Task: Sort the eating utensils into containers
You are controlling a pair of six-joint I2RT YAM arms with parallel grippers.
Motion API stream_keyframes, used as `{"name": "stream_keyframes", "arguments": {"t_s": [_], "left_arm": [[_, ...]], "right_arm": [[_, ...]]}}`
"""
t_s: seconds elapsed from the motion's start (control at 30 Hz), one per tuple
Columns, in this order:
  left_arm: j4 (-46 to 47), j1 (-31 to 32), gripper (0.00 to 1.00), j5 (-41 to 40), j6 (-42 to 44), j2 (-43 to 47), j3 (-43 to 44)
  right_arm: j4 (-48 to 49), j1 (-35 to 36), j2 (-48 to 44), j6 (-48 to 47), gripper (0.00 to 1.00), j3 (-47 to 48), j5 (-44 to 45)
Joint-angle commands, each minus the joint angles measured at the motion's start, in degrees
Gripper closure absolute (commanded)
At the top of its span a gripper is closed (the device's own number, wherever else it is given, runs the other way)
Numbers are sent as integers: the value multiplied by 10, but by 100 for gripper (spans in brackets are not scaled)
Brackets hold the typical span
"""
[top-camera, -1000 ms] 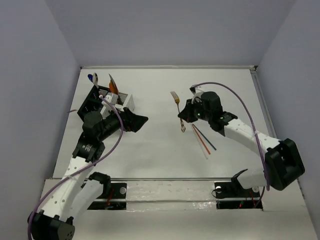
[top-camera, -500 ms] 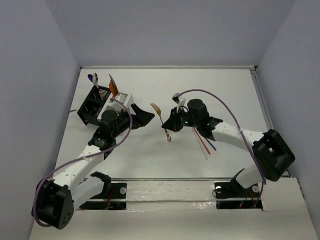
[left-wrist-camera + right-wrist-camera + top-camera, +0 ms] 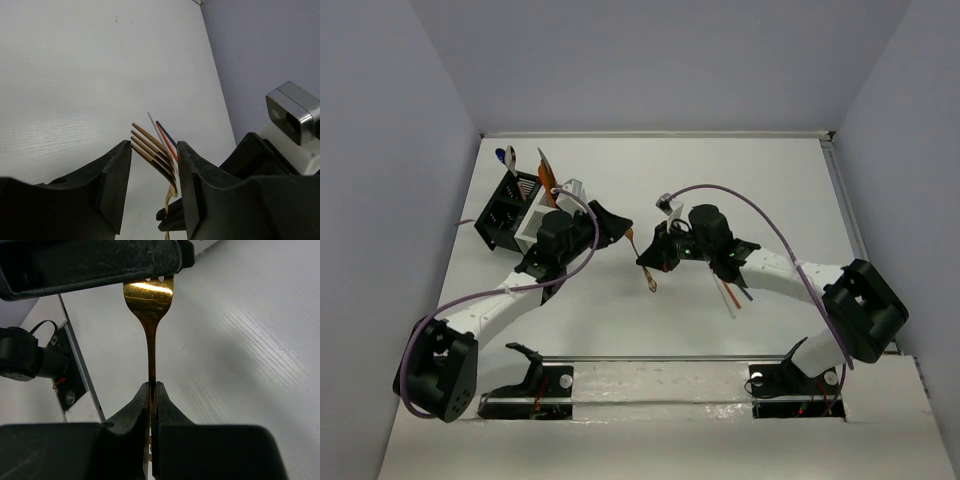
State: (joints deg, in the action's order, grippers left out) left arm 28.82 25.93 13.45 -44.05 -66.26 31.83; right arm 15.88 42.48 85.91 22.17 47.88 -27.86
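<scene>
Gold fork pinched at handle by right gripper, mid-table. Tines straddled by left gripper — clamped or not cannot be told. Sticks lying just right.

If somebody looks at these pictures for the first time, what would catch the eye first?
First comes the gold fork, held over the middle of the table. The right gripper is shut on its handle, and the left gripper has a finger on either side of the tines; whether they press on it cannot be told. Next come the black and white caddies at the far left, with utensils standing in them.
</scene>
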Motion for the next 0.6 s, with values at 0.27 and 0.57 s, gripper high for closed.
{"name": "stream_keyframes", "arguments": {"t_s": [0.27, 0.57], "left_arm": [[37, 31, 83, -22, -4, -13, 38], [-50, 31, 100, -59, 35, 11, 82]], "right_arm": [[30, 13, -6, -7, 100, 4, 11], [34, 13, -16, -6, 72, -5, 40]]}}
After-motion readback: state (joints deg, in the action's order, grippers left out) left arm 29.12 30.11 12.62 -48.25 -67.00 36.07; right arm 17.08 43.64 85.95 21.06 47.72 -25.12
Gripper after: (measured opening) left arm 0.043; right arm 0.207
